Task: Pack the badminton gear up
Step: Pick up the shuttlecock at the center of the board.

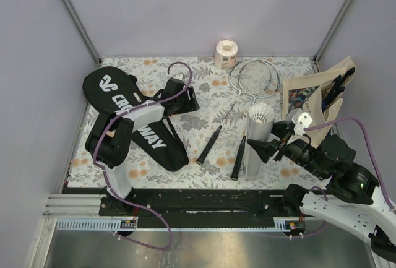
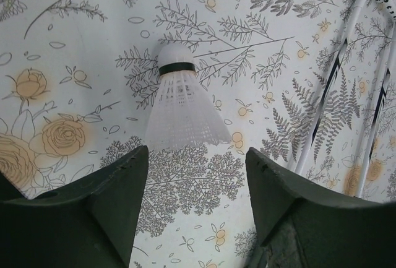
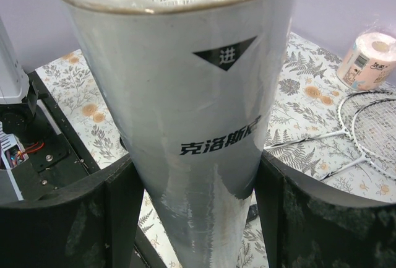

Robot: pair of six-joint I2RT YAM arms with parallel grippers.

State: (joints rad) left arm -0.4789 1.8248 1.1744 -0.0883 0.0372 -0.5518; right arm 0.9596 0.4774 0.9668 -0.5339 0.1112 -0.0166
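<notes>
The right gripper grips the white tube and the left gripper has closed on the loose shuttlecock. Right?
No. The left wrist view shows the left gripper open, the shuttlecock lying ungripped on the table. The right gripper does grip the white tube.

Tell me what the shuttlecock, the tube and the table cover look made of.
The shuttlecock looks plastic: a matte white moulded mesh skirt with a smooth cap. The tube seems card or plastic under glossy film: reflections streak its printed wall. The table cover is a flat matte sheet with printed flowers, paper or vinyl; I cannot tell which.
</notes>
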